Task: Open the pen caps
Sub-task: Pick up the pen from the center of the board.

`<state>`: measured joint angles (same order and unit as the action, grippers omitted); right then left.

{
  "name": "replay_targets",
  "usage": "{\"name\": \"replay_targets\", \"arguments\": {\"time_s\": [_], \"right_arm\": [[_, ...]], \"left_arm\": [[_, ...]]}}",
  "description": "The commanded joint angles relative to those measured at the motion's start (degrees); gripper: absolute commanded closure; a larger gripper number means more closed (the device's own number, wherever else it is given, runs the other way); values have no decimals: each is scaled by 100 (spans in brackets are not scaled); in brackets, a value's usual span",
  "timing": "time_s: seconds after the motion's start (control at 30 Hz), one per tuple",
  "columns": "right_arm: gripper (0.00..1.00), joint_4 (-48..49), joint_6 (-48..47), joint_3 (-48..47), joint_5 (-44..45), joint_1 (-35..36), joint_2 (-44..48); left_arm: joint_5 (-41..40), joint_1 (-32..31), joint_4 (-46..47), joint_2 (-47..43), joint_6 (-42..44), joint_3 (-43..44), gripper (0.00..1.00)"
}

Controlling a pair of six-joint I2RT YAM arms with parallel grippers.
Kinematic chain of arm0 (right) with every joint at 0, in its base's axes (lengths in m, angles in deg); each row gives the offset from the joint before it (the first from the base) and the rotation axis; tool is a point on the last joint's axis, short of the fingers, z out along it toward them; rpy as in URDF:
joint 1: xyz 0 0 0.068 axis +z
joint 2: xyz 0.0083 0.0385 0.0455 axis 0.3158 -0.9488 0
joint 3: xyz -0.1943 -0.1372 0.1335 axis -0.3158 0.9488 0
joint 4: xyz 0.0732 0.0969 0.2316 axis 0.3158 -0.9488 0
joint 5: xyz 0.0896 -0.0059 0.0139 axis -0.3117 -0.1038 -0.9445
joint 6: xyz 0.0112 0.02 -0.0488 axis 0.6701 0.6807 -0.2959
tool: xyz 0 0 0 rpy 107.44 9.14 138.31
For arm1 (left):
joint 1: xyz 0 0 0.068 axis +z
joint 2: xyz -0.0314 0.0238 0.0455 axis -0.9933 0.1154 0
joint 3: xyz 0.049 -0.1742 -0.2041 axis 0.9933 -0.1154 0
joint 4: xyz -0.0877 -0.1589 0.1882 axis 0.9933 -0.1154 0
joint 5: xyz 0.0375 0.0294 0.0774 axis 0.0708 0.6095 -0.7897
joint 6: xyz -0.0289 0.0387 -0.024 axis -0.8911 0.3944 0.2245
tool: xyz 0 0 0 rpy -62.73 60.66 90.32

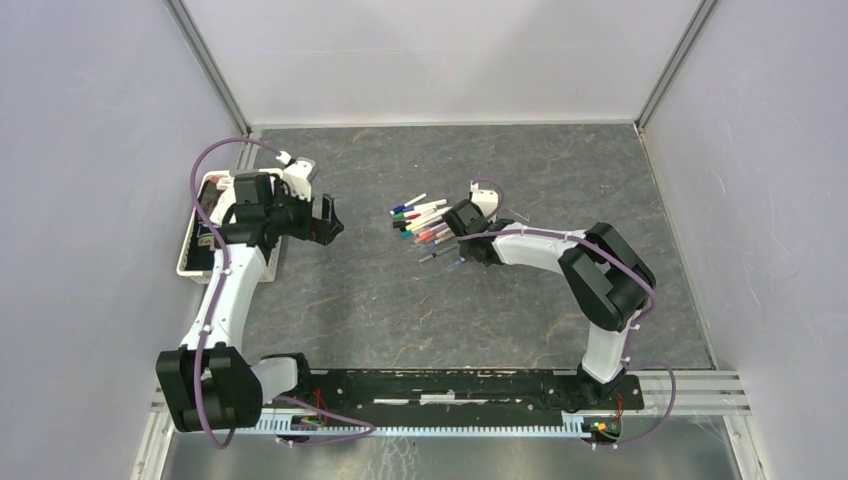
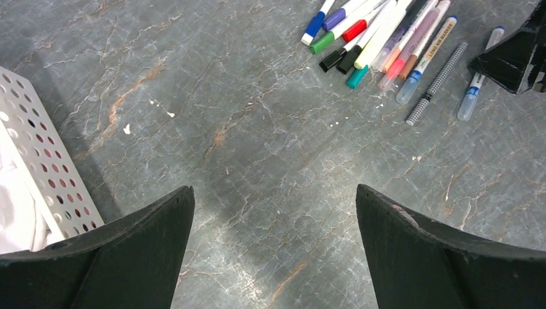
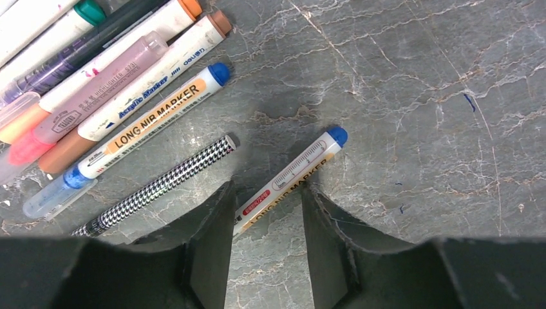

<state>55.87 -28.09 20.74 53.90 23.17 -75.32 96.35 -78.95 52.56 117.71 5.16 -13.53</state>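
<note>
Several pens [image 1: 425, 225] lie fanned out in the middle of the grey stone table, their coloured pen caps [image 2: 335, 45] pointing left. One white blue-ended marker [image 3: 293, 177] lies apart from the pile, slanting across the gap between my right gripper's [image 3: 267, 193] fingers. Those jaws stand narrowed on either side of it, low on the table, with some gap left. A houndstooth pen [image 3: 161, 187] lies just left of them. My left gripper [image 1: 330, 222] hovers well to the left of the pile, wide open [image 2: 275, 199], with only bare table between its fingers.
A white perforated basket [image 1: 200, 225] stands at the left edge behind the left arm, and its corner [image 2: 38, 161] shows in the left wrist view. Pale walls enclose the table on three sides.
</note>
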Motion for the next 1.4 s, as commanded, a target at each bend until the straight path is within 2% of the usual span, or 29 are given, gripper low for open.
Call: {"name": "replay_targets", "arguments": {"time_s": [0.0, 0.13, 0.4, 0.57, 0.77, 0.97, 1.2, 1.37], "right_arm": [[55, -175, 12, 111, 105, -8, 196], [64, -107, 19, 275, 34, -5, 294], [74, 70, 70, 845, -137, 0, 643], [100, 305, -40, 1238, -224, -2, 1146], [100, 1165, -174, 1578, -684, 11, 2285], [100, 2910, 6, 1598, -1079, 297, 3091], [100, 4942, 36, 1058, -686, 1173, 2806], [100, 5601, -198, 634, -395, 1553, 2472]], "left_arm": [[292, 24, -32, -140, 211, 50, 0], [302, 23, -128, -185, 286, 93, 0], [447, 26, -366, -217, 306, 311, 0], [690, 16, -508, -246, 259, 469, 0], [1061, -26, -626, -259, 211, 639, 0], [1285, -348, -627, -206, -117, 982, 0], [1461, -778, -627, -3, -722, 1851, 0], [1849, -1211, -683, -141, -976, 1755, 0]]}}
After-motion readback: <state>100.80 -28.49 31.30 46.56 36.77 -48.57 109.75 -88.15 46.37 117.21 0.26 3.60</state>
